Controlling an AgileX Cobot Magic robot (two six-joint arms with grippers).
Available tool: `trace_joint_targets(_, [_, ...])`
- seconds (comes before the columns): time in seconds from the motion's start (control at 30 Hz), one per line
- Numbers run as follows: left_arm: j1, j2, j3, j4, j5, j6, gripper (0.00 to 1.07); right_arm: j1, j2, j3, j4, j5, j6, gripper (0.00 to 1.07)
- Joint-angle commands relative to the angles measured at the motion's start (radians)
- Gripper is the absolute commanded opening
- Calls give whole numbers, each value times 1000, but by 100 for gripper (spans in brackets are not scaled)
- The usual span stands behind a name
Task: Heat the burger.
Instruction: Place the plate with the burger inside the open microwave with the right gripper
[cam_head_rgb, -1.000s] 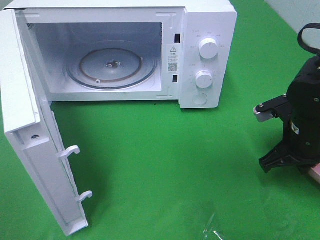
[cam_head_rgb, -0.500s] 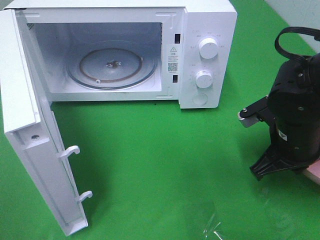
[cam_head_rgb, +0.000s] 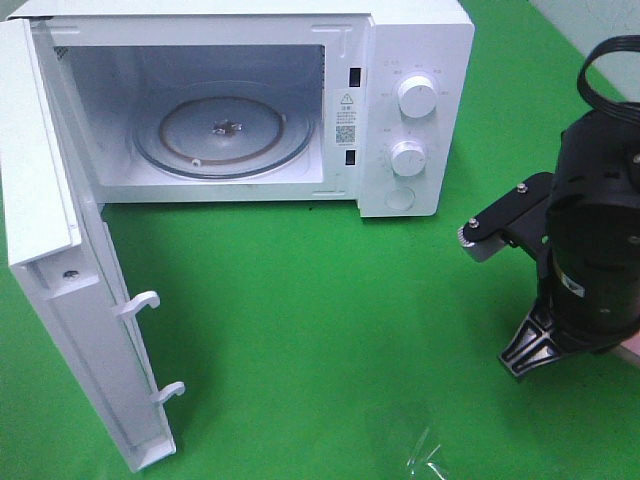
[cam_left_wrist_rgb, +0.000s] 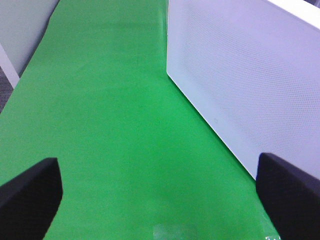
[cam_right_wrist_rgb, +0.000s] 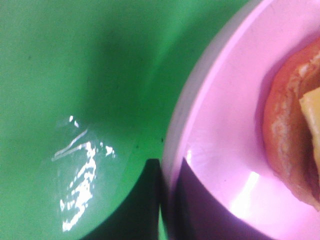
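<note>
Green mat (cam_head_rgb: 300, 300), right gripper (cam_right_wrist_rgb: 167, 197) left of plate

the microwave (cam_head_rgb: 415, 40) sits at the back of the table (cam_head_rgb: 300, 300). its door (cam_head_rgb: 60, 330) stands open, reaching forward from the microwave's left edge, and the turntable (cam_head_rgb: 225, 135) lies inside the microwave. on the microwave's right panel the upper knob (cam_head_rgb: 416, 97) sits above the lower knob (cam_head_rgb: 408, 158). in front of the microwave and to its right, the right gripper (cam_right_wrist_rgb: 167, 170) hangs over the mat left of the plate (cam_right_wrist_rgb: 220, 150), with the burger (cam_right_wrist_rgb: 287, 135) on that plate. the left gripper (cam_left_wrist_rgb: 160, 200) hangs left of the microwave, on the door's outer side.
</note>
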Motion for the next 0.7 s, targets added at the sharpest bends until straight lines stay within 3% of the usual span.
trace_joint_targets(0.03, [-7,-22,3,-1,-14,-5,98,23,-37,30,-38,50,6,0])
trace_joint_targets(0.3, [-7,-22,3,-1,-14,-5,98,144,-150,116,-17,102,6,0])
trace_joint_targets(0.7, [-7,-22,3,-1,-14,-5,98,255,-221,153,-13,133,6,0])
